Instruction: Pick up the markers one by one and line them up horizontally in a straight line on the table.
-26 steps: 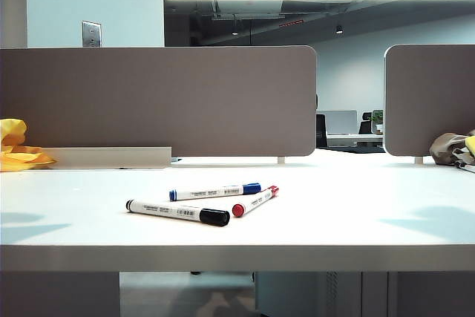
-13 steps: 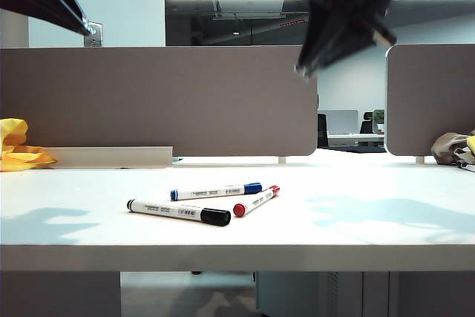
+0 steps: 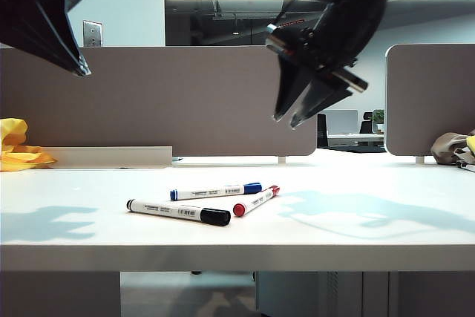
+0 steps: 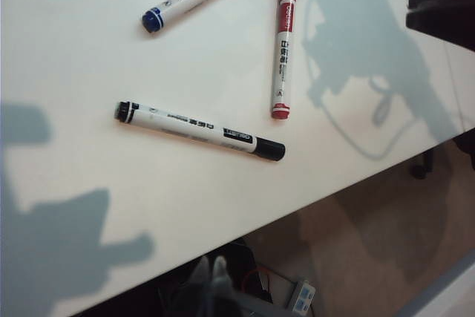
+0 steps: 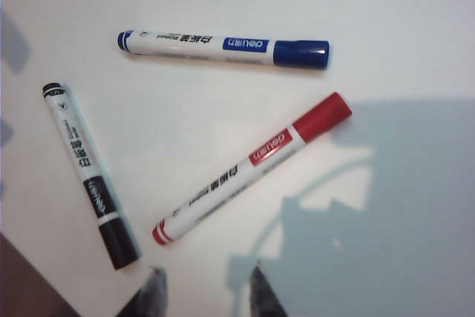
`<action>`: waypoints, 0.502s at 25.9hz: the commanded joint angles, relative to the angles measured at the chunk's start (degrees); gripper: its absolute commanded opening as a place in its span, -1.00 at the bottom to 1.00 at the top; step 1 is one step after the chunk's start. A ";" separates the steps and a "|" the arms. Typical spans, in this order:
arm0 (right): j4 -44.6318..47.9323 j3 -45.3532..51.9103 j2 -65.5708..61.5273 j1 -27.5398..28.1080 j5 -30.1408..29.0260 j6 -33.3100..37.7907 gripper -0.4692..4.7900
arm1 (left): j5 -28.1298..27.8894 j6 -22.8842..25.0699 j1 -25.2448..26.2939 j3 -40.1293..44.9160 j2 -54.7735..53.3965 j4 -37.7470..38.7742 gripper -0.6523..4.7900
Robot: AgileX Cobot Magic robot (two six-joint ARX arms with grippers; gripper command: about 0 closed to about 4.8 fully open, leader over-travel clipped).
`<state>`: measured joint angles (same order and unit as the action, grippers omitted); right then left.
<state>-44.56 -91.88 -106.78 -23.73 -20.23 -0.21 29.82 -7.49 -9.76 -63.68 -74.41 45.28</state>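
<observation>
Since the earlier frames, the right arm has entered the exterior view: the right gripper [image 3: 295, 118] has descended from the top edge to hang in mid-air above the table [image 3: 386, 228], right of the markers, and the left gripper [image 3: 78, 70] now shows further in at the upper left, high above the table surface. The three markers have not moved. The right gripper's fingers [image 5: 261, 293] stand parted with a clear gap and hold nothing. The left gripper's fingers [image 4: 210, 274] are pressed together, empty. All three markers lie flat on the table near its front edge, about midway across its width. The black-capped marker [image 3: 178, 212] lies nearest the front edge, cap toward the right of the exterior view. The blue-capped marker [image 3: 215, 191] lies just behind it, roughly parallel to the edge, cap also to the right. The red-capped marker [image 3: 255, 201] lies at an angle to the right of both; its near end is close beside the black cap, and its far end is close to the blue cap. No marker touches a gripper. Arm shadows fall on the table to either side of the markers.
</observation>
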 commanded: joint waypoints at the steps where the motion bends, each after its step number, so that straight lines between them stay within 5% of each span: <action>1: -0.98 -4.26 -2.71 -1.22 2.40 0.24 -0.25 | -0.22 1.38 0.02 -0.42 -1.07 -0.28 -0.78; 13: -13.81 -20.37 -15.52 -5.38 13.68 0.20 -0.22 | -2.16 1.73 0.04 -0.48 -1.53 -1.20 -0.78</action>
<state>-57.28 -111.22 -122.30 -28.93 -7.94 -0.05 27.79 -6.02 -9.69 -63.70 -76.18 44.64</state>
